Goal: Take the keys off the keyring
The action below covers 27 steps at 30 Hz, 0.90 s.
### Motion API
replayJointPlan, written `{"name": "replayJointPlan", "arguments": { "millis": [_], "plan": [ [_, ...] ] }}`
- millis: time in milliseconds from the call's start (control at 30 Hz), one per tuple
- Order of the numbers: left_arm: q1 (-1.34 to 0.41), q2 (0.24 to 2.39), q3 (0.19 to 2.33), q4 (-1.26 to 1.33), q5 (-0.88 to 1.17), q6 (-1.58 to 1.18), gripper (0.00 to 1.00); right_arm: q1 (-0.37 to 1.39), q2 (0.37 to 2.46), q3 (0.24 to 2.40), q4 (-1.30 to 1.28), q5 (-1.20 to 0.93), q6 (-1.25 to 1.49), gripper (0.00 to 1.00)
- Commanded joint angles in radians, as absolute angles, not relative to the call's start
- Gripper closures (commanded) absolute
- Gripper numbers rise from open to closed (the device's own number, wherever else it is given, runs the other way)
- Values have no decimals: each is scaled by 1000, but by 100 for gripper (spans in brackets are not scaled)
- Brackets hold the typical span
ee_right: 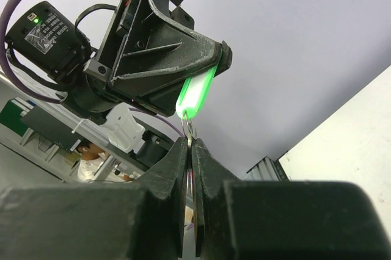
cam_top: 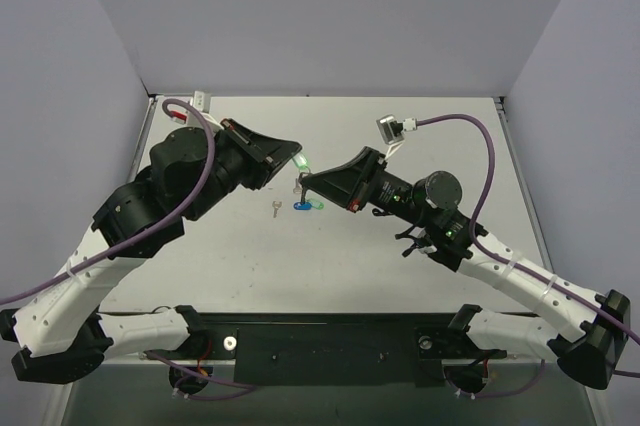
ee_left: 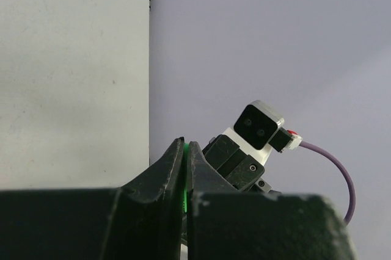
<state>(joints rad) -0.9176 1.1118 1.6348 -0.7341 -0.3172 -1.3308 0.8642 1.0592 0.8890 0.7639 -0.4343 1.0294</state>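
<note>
Keyring (ee_right: pixel 190 131) pinched in right tool (ee_right: pixel 190 144), green tag (ee_right: pixel 197 94) clamped in left tool (cam_top: pixel 297 156)

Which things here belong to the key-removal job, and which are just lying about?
Job: green tag, held by left pincer; keyring, gripped by right pincer; blue key tag and green key tag below it; bare key on the table.
Lying about: nothing else.

Bright, even, diffuse light; soft shadows. Green key tag (ee_right: pixel 197 92) glows. Right gripper (ee_right: pixel 189 145) foreground blurred.
</note>
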Motion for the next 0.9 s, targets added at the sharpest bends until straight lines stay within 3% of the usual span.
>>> {"name": "replayJointPlan", "arguments": {
  "millis": [0, 367, 867],
  "plan": [
    [-920, 1065, 1596, -658, -336, -1358, 100, 868, 1037, 962, 732, -469, 970, 100],
    [-920, 990, 1477, -585, -331, -1322, 70, 868, 1039, 1052, 468, -587, 855, 100],
    [-920, 884, 1324, -499, -168, -1105, 62, 868, 1058, 1201, 25, -787, 654, 100]
  ]
}}
